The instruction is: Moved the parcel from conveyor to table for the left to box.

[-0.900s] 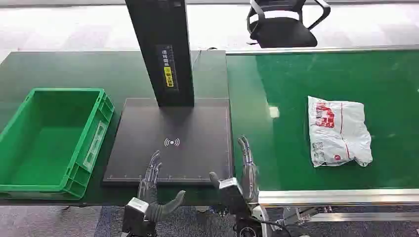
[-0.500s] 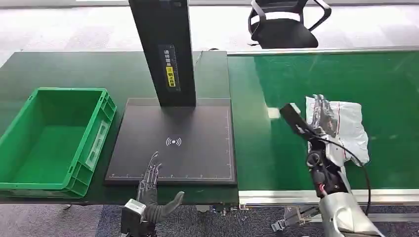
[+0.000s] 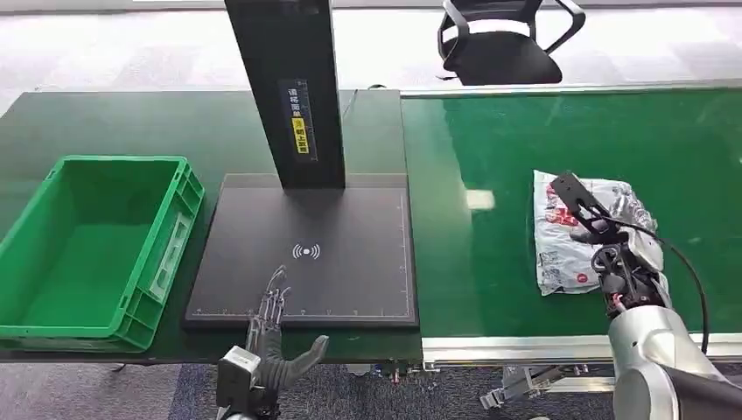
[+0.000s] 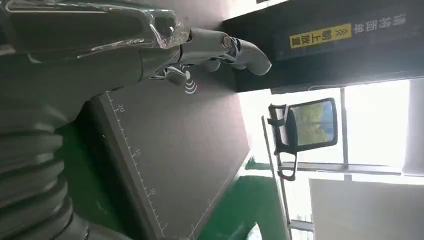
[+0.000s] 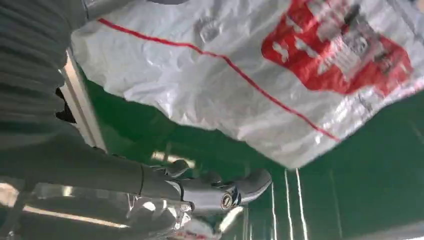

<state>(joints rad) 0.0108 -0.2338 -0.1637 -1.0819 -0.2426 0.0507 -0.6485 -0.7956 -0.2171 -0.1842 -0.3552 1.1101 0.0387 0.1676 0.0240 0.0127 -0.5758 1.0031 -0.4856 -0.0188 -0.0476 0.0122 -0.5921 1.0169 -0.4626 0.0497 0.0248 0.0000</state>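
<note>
Parcel [image 3: 573, 236]: crinkly glossy plastic bag. Conveyor [image 3: 525, 140]: shiny smooth green belt w/ metal edge. Crate [image 3: 87, 245]: hard green plastic. Scan pad [image 3: 306, 254]: matt black.

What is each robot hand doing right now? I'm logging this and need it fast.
Left robot hand: open, holding nothing, over the near edge of the black pad.
Right robot hand: on the parcel; grip cannot be told.

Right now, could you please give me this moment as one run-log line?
stage: pickup | right hand: on parcel, grip unclear | parcel: on conveyor | left hand: open, by scan pad | box: empty
</note>
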